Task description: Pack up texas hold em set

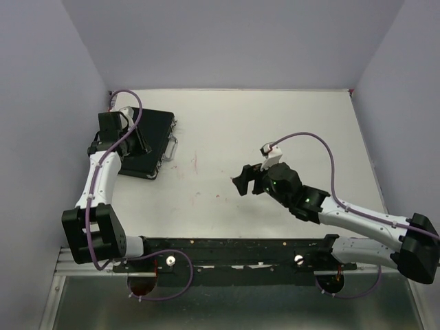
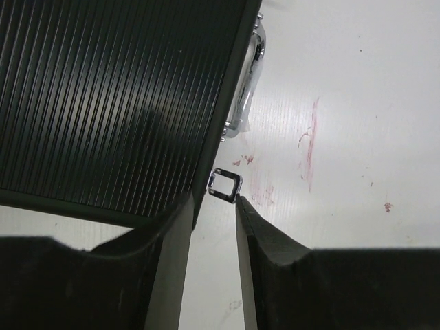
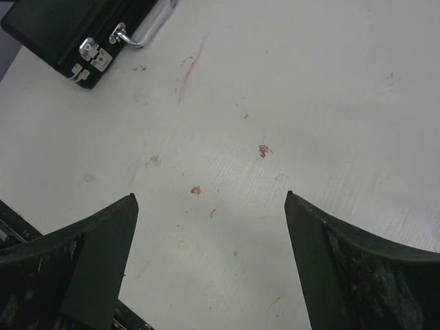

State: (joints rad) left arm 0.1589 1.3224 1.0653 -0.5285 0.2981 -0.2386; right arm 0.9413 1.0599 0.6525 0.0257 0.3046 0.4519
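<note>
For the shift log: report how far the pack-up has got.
Done: the case lies shut, no loose pieces in view. In hand: the left pincer, jaws narrow, sits at the case's edge by a silver latch; the right pincer is open over the table, holding nothing. Left: whether the latch is fastened cannot be told.

There is one black ribbed case (image 1: 144,141), with one silver carry handle (image 1: 170,146) and one square silver latch loop (image 2: 225,185) showing at its edge. On the one white table (image 1: 275,124) there is one long reddish streak (image 2: 311,141). Two arms are present, each with one two-fingered gripper: the left gripper (image 2: 214,203) and the right gripper (image 3: 210,199).
</note>
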